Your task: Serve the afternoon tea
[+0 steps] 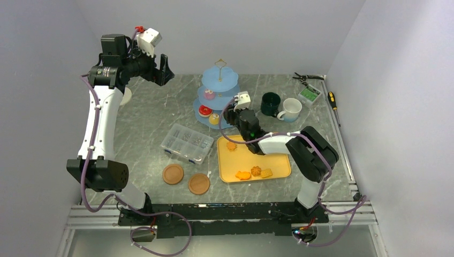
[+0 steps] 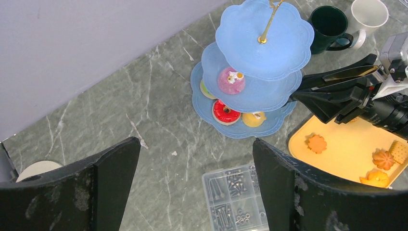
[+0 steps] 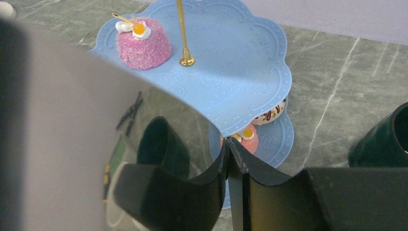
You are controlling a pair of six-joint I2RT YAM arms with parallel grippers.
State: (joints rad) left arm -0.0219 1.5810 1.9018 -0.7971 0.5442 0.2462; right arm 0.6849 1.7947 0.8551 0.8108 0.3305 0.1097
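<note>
— What do we have in the right gripper (image 1: 235, 115)?

— It seems to be closed on something. Its black tips are right at the rim of the stand (image 1: 220, 80), level with its lower tiers.

— And the left gripper (image 2: 196, 147)?

— Its jaws are spread wide and hold nothing. We find it raised high above the far left corner of the table (image 1: 144, 123).

— Where is the tea itself?

— The stand sits by the middle of the table's far edge. We make out a pink cake (image 2: 231, 80) on its middle tier, and a red doughnut (image 2: 225, 111) and a yellow cake (image 2: 253, 119) on the bottom one.

— The mugs?

— The green mug (image 1: 270, 103) and the white mug (image 1: 290, 110) stand side by side, just right of the stand.

— And what else is there?

— We count four biscuits (image 1: 256, 171) on the yellow tray (image 1: 278, 163): one by its far left corner and three in a row along its near edge. The tray lies between the stand and the table's near edge. Left of it we see a clear box (image 1: 186, 143) of small parts, and two brown coasters (image 1: 173, 174) close to the near edge.
</note>
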